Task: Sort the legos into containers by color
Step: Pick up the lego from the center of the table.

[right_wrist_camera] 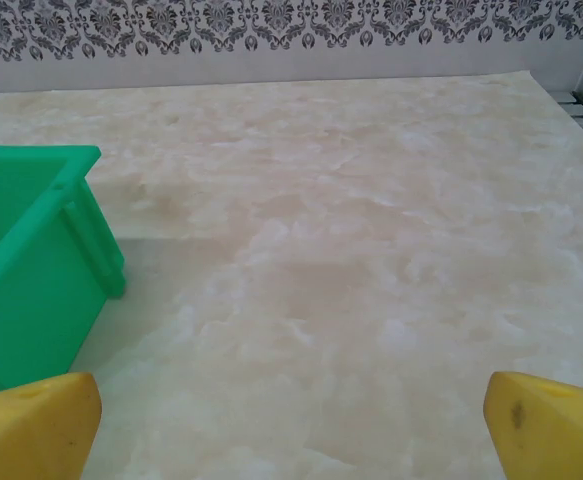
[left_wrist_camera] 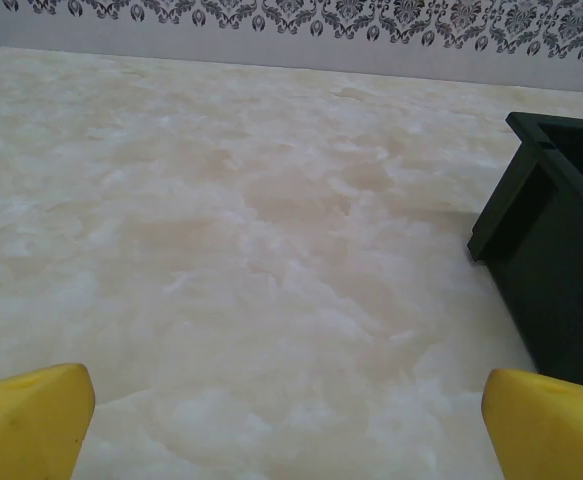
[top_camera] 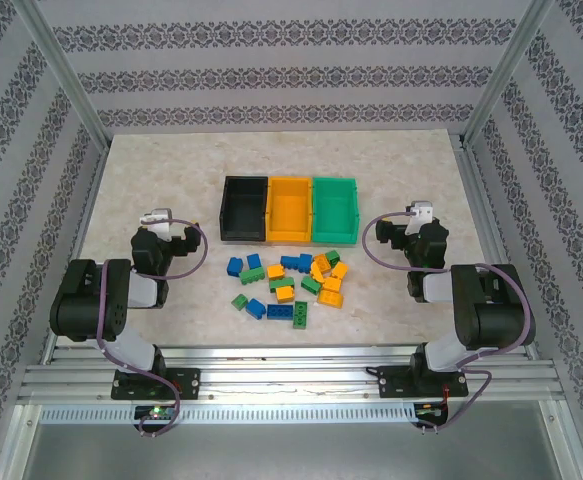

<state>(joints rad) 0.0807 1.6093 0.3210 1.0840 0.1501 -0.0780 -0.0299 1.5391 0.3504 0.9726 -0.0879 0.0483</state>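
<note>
Legos (top_camera: 289,285) lie mixed on the counter (top_camera: 151,170), just before the black bin (top_camera: 243,236), orange bin (top_camera: 290,237) and green bin (top_camera: 335,238), all 3 seemingly empty. Sorting is not yet begun; left pincer (left_wrist_camera: 289,415) and right pincer (right_wrist_camera: 291,420) stand released, holding nothing.

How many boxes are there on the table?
3, in a row beyond the legos: the black bin on the left, the orange-yellow bin in the middle, the green bin on the right. None seems hidden.
</note>
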